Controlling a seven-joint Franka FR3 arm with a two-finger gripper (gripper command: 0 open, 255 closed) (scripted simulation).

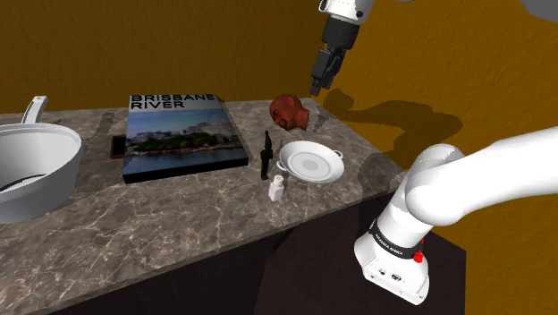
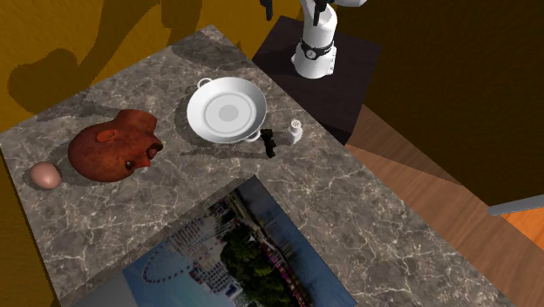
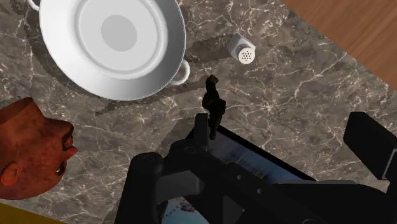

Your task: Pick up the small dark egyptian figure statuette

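Note:
The small dark statuette point(image 1: 266, 157) stands upright on the marble counter point(image 1: 179, 215), between a white two-handled dish point(image 1: 311, 164) and a large book point(image 1: 183, 134). In the second exterior view the statuette point(image 2: 268, 141) is just beside the dish point(image 2: 227, 110). My black gripper point(image 1: 316, 85) hangs high above the counter's far end, well above and behind the figure. In the wrist view the statuette point(image 3: 212, 107) stands far below, close to one finger point(image 3: 200, 130). The gripper point(image 3: 284, 130) is open, holding nothing.
A white shaker point(image 1: 277, 187) stands near the statuette by the counter's front edge. A reddish-brown head sculpture point(image 1: 288, 111) lies behind the dish. A grey pan point(image 1: 27, 166) sits at the shoulder view's left. A small egg-like object point(image 2: 45, 175) lies beyond the head point(image 2: 116, 145).

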